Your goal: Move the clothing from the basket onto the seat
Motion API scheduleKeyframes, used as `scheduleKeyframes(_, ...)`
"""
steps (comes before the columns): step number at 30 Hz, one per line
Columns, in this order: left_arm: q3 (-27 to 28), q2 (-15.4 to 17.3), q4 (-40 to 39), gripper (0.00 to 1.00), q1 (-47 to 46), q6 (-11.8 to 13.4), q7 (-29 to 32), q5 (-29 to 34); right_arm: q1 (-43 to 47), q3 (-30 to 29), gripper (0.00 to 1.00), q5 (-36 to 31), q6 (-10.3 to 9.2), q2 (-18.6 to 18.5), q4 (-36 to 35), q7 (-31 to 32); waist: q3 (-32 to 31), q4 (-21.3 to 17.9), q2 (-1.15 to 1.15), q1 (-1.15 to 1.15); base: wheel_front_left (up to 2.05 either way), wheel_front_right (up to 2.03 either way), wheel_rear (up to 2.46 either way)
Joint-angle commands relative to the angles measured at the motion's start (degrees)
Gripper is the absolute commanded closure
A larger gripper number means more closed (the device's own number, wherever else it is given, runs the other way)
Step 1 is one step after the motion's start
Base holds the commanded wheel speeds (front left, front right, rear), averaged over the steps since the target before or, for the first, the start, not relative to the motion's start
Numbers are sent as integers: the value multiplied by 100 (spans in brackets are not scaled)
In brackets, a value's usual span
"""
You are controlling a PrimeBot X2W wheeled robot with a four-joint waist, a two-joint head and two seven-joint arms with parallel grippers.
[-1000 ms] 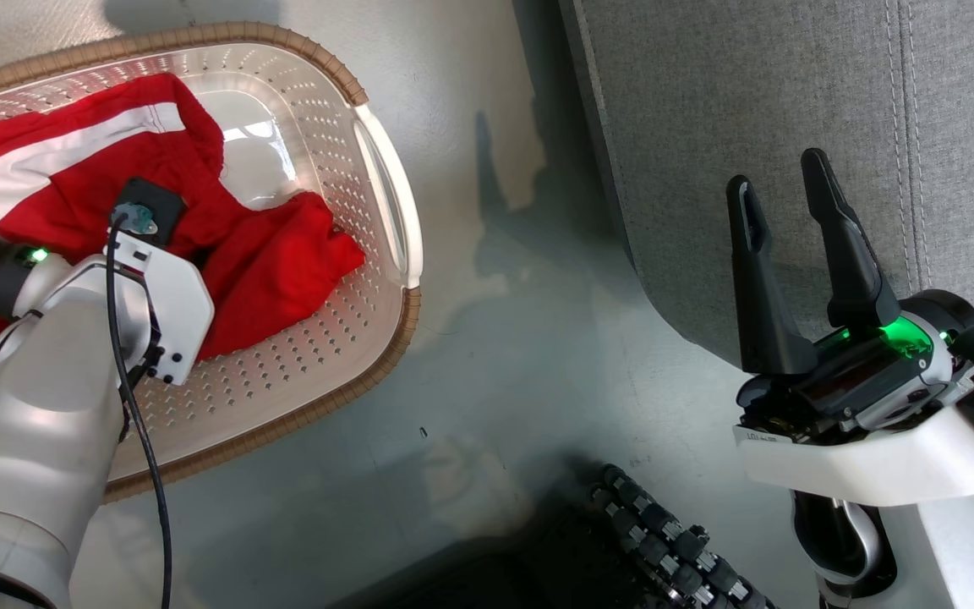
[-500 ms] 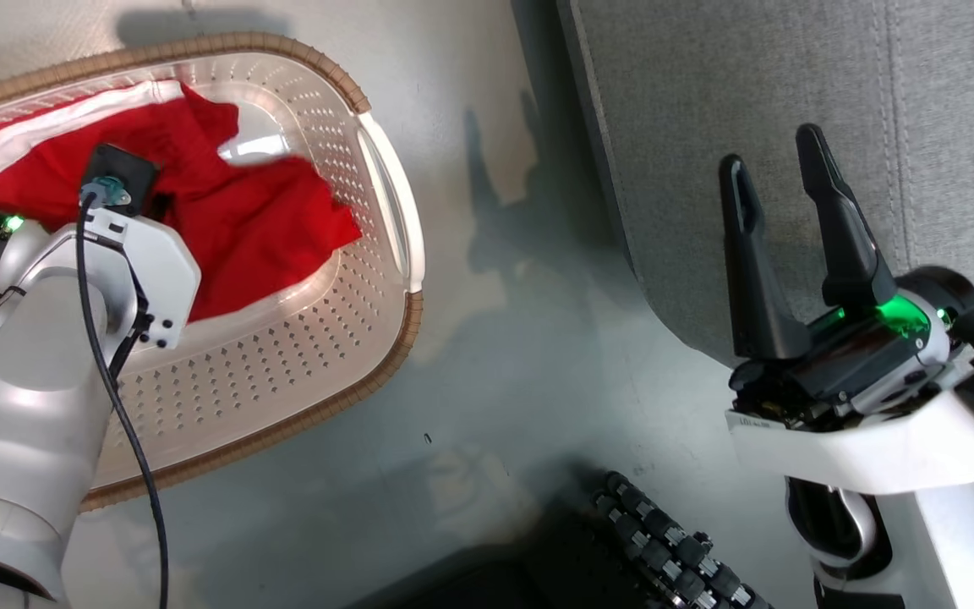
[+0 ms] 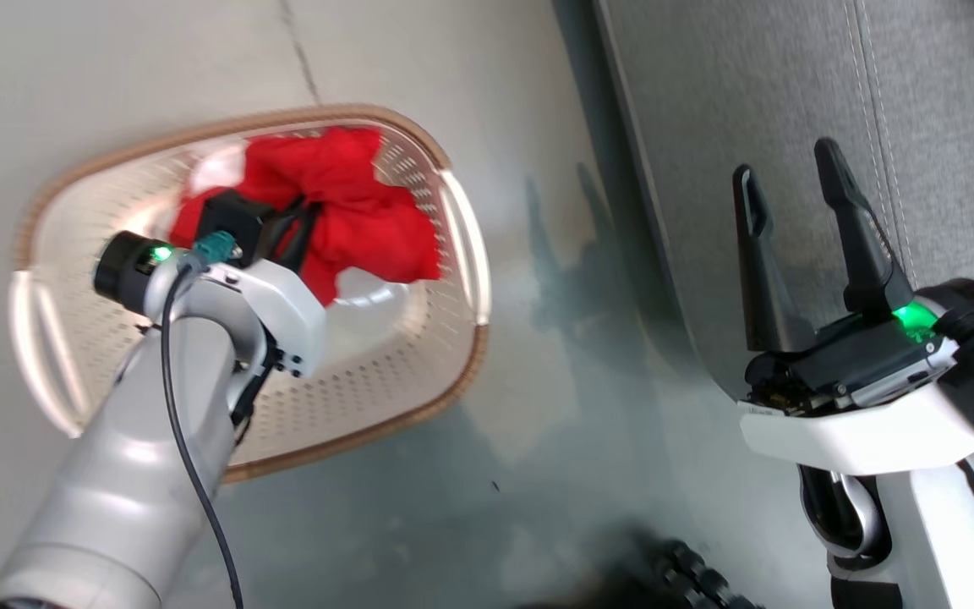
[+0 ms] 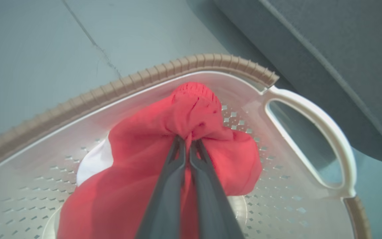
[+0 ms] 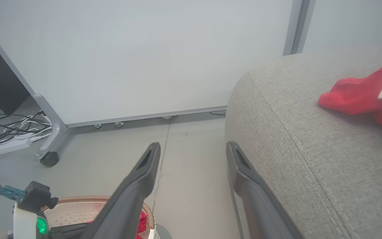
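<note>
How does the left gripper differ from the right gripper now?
The left gripper is shut on the red clothing; the right gripper is open and empty. The left gripper hangs over the basket; the right gripper is by the grey seat. Both have long dark jaws.

The head view looks steeply down from above, with the basket (image 3: 369, 372) at left and the seat (image 3: 749, 101) at right. The left wrist view hangs close over the basket's inside, the seat's edge at upper right. The right wrist view faces level toward a wall (image 5: 144, 49), sharing basket rim and seat corner with both.
</note>
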Motion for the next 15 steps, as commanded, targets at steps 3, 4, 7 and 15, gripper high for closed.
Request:
scheduleKeyframes(3,191,18,-613,100,338,0,-35,-102,111,-93,0,-163,6,-24,108,6,-564,441,0,0,0,0,0)
scheduleKeyframes(4,242,44,-825,100,468,21,-34,-98,144,-117,0,-188,6,-24,117,44,-652,506,0,0,0,0,0)
scheduleKeyframes(7,456,77,-1452,100,844,49,-35,-161,214,-209,0,-295,6,-24,152,154,-928,693,0,0,0,0,0)
scheduleKeyframes(15,950,83,-2697,100,1746,136,-37,-253,430,-430,0,-511,6,-26,202,472,-1598,1072,0,0,0,0,0)
